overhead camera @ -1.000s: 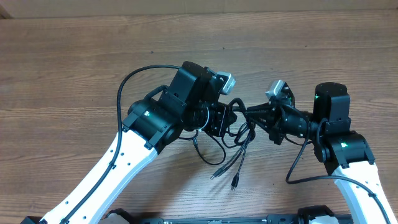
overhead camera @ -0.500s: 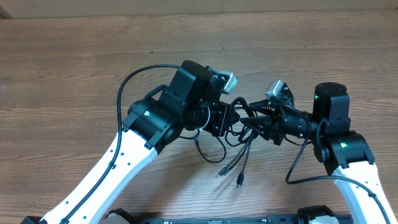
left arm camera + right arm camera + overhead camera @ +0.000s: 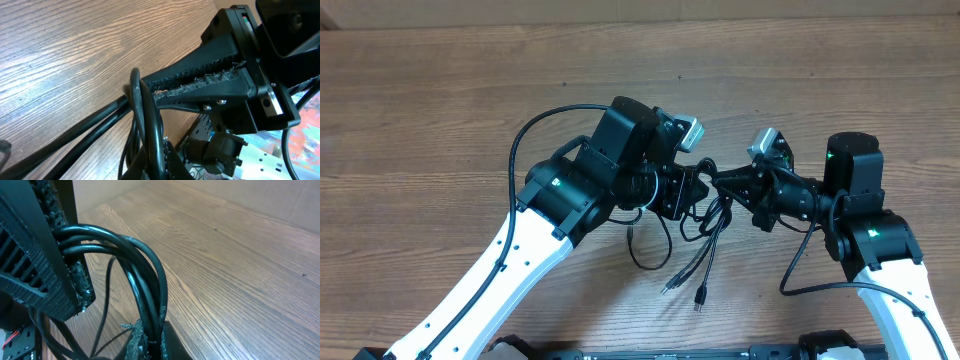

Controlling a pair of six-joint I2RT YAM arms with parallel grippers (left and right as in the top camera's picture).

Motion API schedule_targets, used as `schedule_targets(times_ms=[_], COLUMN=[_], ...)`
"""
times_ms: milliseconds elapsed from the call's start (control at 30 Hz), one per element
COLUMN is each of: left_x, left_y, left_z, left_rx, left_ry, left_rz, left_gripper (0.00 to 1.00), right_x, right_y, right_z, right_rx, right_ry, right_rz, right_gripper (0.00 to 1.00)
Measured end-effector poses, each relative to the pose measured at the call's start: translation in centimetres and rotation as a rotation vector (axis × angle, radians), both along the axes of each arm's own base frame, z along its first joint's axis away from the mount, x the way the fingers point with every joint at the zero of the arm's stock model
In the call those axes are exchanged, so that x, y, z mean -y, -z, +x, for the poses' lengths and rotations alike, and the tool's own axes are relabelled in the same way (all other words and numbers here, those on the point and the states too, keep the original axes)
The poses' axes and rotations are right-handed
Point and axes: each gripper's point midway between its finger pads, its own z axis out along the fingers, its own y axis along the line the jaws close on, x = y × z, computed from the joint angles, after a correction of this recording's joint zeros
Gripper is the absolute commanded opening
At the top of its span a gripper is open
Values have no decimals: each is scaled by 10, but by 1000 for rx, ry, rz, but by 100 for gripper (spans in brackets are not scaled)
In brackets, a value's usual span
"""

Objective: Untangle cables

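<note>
Wood-grain table (image 3: 440, 100) fills the overhead view, with the two white-and-black arms reaching in from the bottom edge and meeting nose to nose just right of the middle. The cables (image 3: 706, 222) hang as a small black tangle right at that meeting point, in the narrow gap between the left claw (image 3: 698, 190) and the right claw (image 3: 718, 181). From there several strands droop toward the near edge of the table. Two loose ends dangle in the air below the claws, each tipped with a small plug (image 3: 700, 297), and a wider loop (image 3: 648, 262) sags out to the left of them. In the left wrist view the right claw (image 3: 154, 91) is pressed together, its two tapered, rough-padded fingers (image 3: 200, 75) lying flat against each other with the arch of the cables (image 3: 144, 117) caught at their tip. In the right wrist view the same strands (image 3: 142, 270) come out from beside the left claw's ribbed finger (image 3: 30, 265), curve over in a tight bundle and run down into the right claw (image 3: 147, 342), which is pressed together and pinches them at the bottom of the picture. Both claws thus grip the tangle, close together, with only a short arch of cord between them above the tabletop.
</note>
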Motion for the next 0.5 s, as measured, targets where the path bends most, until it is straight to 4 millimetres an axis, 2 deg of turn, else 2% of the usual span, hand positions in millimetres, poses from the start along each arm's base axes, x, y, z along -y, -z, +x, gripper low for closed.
schedule_targets(times_ms=[300, 500], left_x=[-6, -26], left_y=[5, 20], left_z=[6, 22], left_rx=[-2, -51], left_ry=[-53, -250], left_rz=[36, 127], left_gripper=[4, 4], right_x=[2, 4], right_y=[2, 4], right_z=[3, 5], right_rx=[-19, -36], right_ry=[29, 57], right_rz=[-7, -11], right_gripper=[4, 4])
